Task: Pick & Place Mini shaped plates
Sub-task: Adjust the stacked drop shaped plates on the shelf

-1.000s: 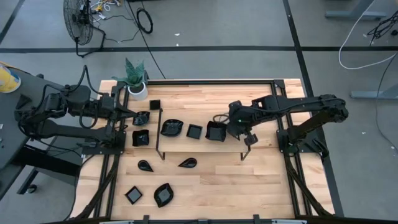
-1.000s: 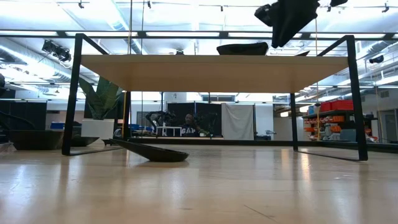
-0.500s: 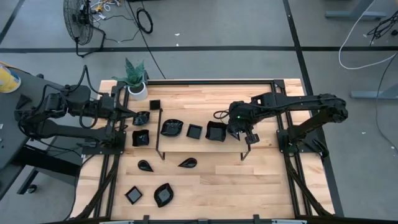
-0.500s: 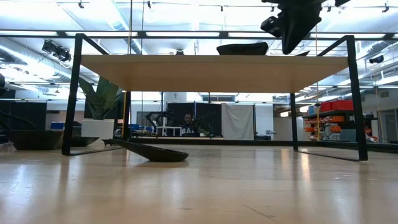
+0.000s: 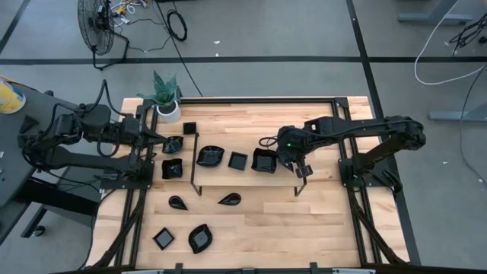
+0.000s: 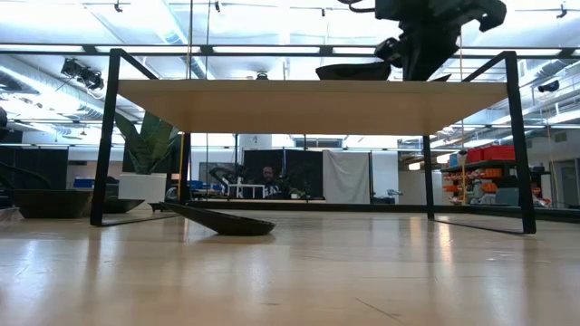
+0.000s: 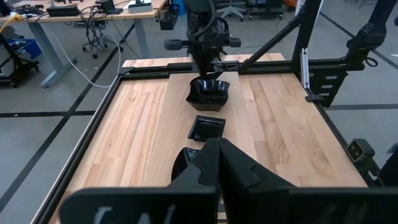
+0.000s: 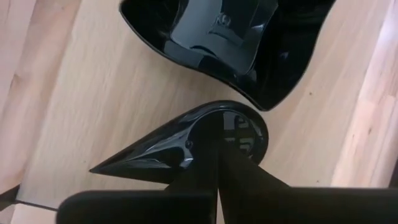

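Right hand (image 8: 214,163) | shut on glossy black teardrop mini plate (image 8: 186,146) | thin rim pinch; your lift may drop it onto black wavy dish (image 8: 217,43)

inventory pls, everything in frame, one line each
plates: ten, glossy black, spread over the table
teardrop plate: one more, black, pinched in the right hand
frame: one, thin black, mid-table
plant: one, green in white pot, table's far left corner
fan: one, black, on the floor beyond the table
left hand: shut, empty, at the table's left edge
right hand: shut on the teardrop plate, beside a deep square plate
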`<state>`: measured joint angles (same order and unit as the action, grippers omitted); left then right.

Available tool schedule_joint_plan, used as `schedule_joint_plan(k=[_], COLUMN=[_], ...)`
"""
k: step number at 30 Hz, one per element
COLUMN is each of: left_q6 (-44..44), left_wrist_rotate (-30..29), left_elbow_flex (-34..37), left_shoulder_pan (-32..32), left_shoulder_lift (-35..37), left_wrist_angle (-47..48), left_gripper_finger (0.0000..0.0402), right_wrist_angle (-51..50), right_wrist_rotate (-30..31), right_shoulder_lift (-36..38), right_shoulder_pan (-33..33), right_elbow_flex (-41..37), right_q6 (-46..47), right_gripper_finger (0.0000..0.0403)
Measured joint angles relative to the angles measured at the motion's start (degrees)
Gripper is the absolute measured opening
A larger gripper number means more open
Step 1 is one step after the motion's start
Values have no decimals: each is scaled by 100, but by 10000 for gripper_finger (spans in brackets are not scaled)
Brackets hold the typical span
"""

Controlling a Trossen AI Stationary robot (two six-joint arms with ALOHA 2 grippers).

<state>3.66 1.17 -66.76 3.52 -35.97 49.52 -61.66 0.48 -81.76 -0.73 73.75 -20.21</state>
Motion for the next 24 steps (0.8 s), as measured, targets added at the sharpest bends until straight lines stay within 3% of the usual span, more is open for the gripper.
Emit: schedule_joint_plan(k=[24], left_q6=[0], left_wrist_rotate=[0], left_elbow_flex=[0], left_shoulder_pan=[0], left_shoulder_lift=[-1], left_wrist_angle=[-1], left_gripper_finger=[3], right_wrist_angle=[14], right_wrist_rotate=[37], right_shoulder_lift=[-41], right_shoulder_pan=[-125], right_elbow_flex=[-91], right_q6=[247], right_gripper_finger=[0])
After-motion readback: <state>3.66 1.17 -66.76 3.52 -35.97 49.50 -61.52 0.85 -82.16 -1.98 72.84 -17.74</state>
